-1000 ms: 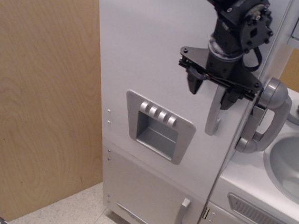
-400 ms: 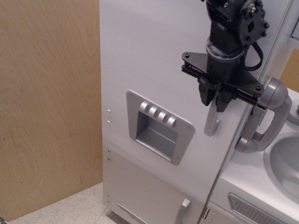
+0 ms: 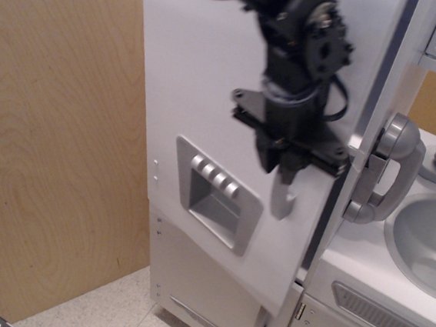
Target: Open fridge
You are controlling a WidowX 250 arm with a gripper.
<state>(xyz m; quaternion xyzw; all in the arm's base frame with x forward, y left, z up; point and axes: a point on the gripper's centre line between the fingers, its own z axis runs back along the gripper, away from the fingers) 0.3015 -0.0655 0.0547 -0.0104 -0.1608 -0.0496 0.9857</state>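
Fridge [image 3: 211,78]: tall white unit, centre of view, beside a wood panel [image 3: 50,140] on its one side and a sink cabinet [image 3: 374,302] on the other. Large upper door stood ajar; a dark gap ran down its free edge next to the cabinet, and its lower corner overlapped the smaller door [image 3: 213,294] beneath. Hinge side judged to be the panel side, as the door swung out from the cabinet side.

Dispenser [image 3: 216,194]: grey recess with four buttons, set in the large door, tilted with it.

Handle [image 3: 282,197]: vertical grey bar near the door's free edge; only its lower end showed below the gripper.

Gripper [image 3: 286,158]: black, closed around the handle's upper part, fingers pointing down. Held there, in my judgement, to give the most leverage, farthest from the hinge. Image blurred here, so contact detail was unclear.

Phone handset [image 3: 383,175]: grey, mounted at the cabinet's edge, just beside the gripper; a snag risk.

Sink [image 3: 419,237]: grey basin, apart.

Task judged partly done; door needs further swing.
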